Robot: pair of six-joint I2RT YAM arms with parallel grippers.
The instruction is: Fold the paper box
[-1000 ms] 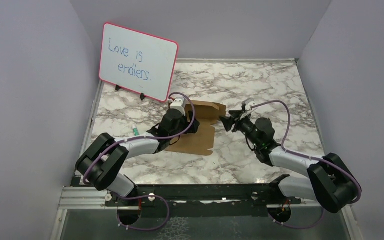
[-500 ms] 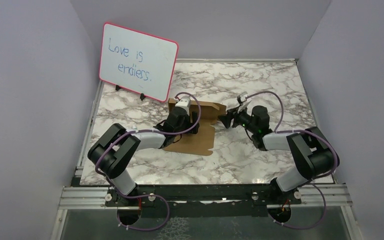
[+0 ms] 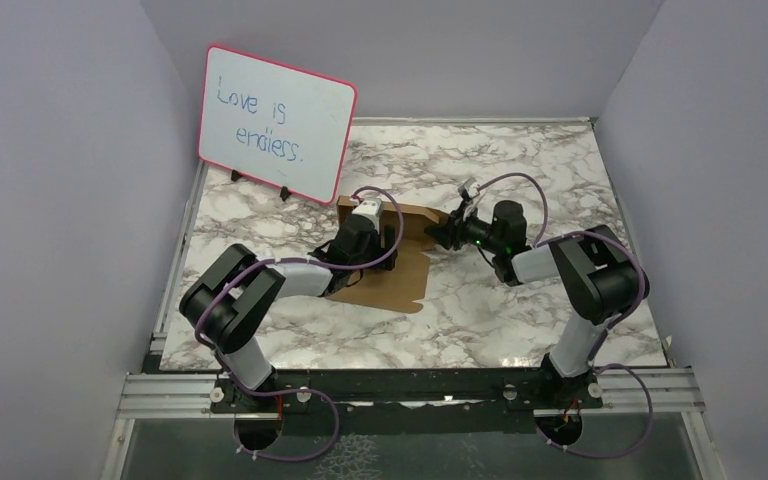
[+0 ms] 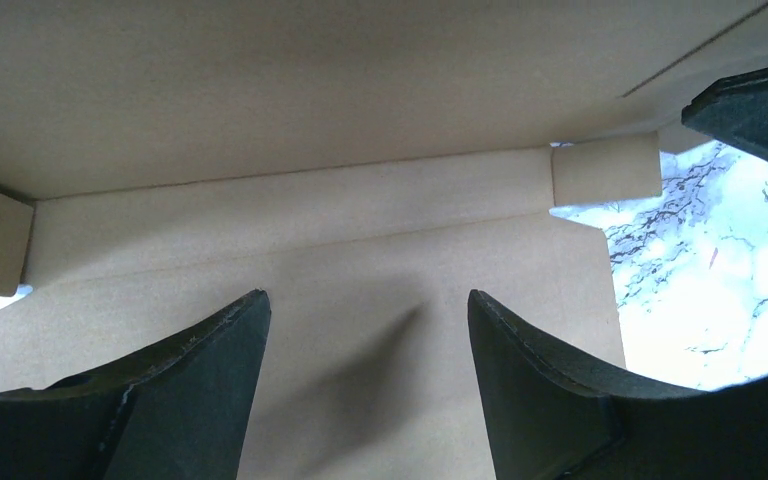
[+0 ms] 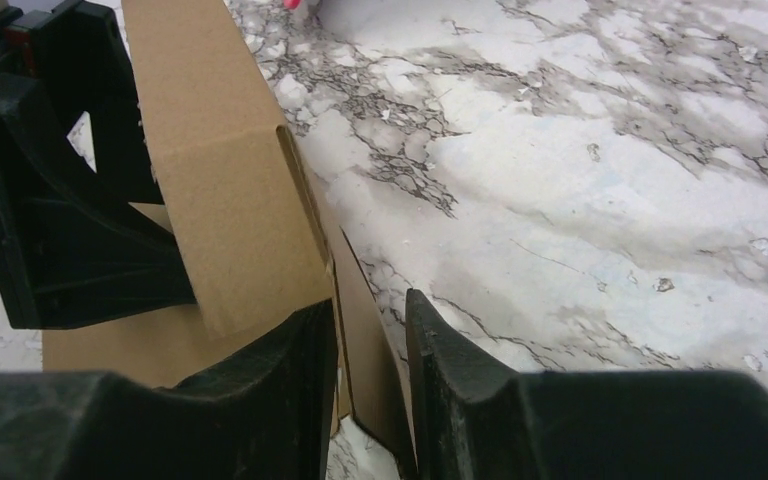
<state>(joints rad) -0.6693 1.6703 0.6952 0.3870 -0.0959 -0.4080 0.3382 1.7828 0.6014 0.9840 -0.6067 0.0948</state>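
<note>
Left pincer (image 4: 365, 300) gapes empty over the paper box (image 3: 390, 285).
Right pincer (image 5: 370, 300) narrowly straddles its end flap; we cannot tell if it grips. Whiteboard (image 3: 275, 125) reads "Love is endless."

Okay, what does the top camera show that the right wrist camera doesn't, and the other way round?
Only the top external view shows the pink-framed whiteboard and the whole left arm and right arm. Only the right wrist view shows a thin cardboard flap standing between the right jaws; whether they pinch it is unclear. Both show the paper box with its raised wall, the left jaws by it, and the marble table.
</note>
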